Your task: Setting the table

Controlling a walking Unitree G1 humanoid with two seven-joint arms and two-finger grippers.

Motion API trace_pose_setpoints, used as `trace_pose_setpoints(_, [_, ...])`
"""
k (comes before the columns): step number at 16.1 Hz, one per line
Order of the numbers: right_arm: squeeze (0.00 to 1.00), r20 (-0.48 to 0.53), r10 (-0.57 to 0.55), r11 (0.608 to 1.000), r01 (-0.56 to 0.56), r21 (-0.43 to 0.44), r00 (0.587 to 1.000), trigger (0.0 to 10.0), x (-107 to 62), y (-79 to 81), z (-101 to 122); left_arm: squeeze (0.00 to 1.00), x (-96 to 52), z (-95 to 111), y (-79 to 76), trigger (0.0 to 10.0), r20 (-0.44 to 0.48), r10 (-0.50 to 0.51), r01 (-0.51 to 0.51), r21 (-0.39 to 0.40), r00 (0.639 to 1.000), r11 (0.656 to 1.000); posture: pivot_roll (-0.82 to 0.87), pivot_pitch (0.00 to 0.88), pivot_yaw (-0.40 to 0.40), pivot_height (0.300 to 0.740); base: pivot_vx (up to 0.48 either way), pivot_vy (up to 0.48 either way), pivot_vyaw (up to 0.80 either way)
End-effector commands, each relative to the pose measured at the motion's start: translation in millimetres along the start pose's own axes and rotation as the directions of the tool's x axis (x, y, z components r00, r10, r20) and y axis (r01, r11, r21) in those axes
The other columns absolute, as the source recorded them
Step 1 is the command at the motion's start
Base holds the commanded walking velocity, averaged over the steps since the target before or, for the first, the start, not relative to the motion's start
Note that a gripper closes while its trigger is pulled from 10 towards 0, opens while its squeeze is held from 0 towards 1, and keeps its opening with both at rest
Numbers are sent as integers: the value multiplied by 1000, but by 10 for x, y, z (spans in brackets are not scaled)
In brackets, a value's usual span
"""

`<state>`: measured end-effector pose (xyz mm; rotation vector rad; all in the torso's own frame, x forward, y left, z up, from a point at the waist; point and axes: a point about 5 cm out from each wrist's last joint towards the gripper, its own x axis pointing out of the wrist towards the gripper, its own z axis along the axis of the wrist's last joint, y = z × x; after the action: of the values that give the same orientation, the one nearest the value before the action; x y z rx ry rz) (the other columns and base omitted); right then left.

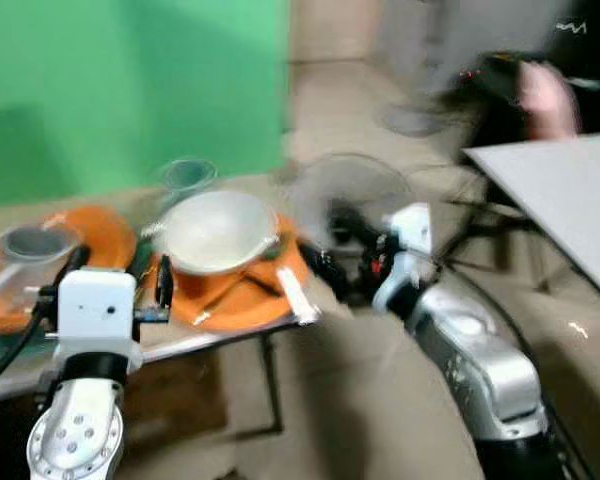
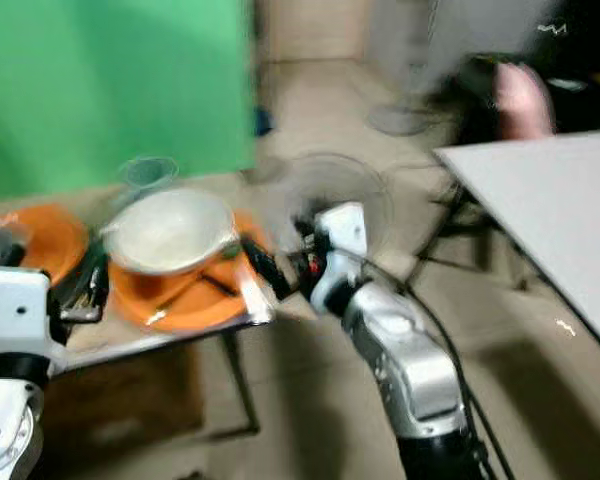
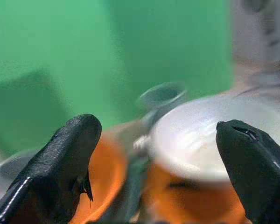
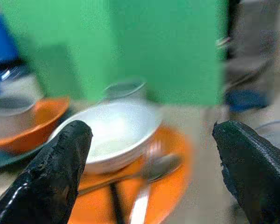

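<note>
Blurred views. White round ceramic bowl (image 1: pixel 220 230) sat on orange round plate (image 1: pixel 242 290) on low counter (image 1: pixel 185 340), spoon (image 4: pixel 151 170) beside bowl. Left end effector (image 3: pixel 154 163) spread wide, empty, facing bowl. Right end effector (image 4: pixel 149 163) also spread, empty, near plate edge.

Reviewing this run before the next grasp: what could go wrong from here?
1. The orange plate under the white bowl sits at the table's edge; a nudge from the open right gripper could tip it off.
2. The spoon lies loose on the plate and may slide.
3. The head views are blurred, so aim may be off.
</note>
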<state>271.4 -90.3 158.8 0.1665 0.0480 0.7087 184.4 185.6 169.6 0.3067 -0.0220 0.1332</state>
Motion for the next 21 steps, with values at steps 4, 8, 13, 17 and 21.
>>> trace_pose_setpoints(4, [0, -13, -72, 997, 72, 13, 997, 10000, -47, -122, -4, 0, -2, 34, -13, 10000, 15, -24, 25, -15, 1000, 1000, 34, 0, -8, 740, 258, 0, 0])
trace_pose_setpoints(8, [0, -51, 29, 999, -30, -17, 998, 10000, -21, -7, -5, 0, -7, 57, -49, 10000, 23, -41, 42, -24, 999, 999, 33, 0, -13, 740, 259, 0, 400])
trace_pose_setpoints(13, [0, -72, -13, 997, 18, 68, 997, 10000, 98, -75, 50, 0, -40, 125, -133, 10000, 41, -161, 161, 0, 986, 987, 43, 0, -23, 740, 199, 0, 320])
trace_pose_setpoints(17, [0, -105, -51, 991, 63, 119, 993, 10000, 199, -187, 228, 0, -22, 266, -223, 10000, 92, -319, 320, 6, 943, 947, 38, 0, -33, 740, 0, 0, 0])
trace_pose_setpoints(21, [0, -429, -227, 950, 297, 101, 874, 10000, 302, -492, 43, 0, -37, 225, -333, 10000, 48, -557, 558, -24, 829, 829, 23, 0, -52, 740, 0, 0, 0])
